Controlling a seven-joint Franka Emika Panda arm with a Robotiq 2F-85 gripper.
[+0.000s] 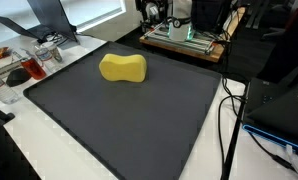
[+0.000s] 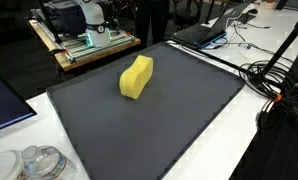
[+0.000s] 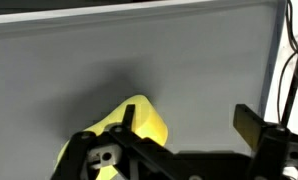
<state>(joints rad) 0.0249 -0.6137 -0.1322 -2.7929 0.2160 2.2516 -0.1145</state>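
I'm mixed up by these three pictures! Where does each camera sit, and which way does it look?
Exterior view: high up, looking down across the dark grey rubber mat at the yellow curvy foam sponge; the robot's white base shows at the top.
Exterior view: high up on another side, looking down on the sponge; the robot's white base shows at the top left.
Wrist view: on the arm's wrist, looking past the open gripper at the sponge.
All three share the sponge on the mat.
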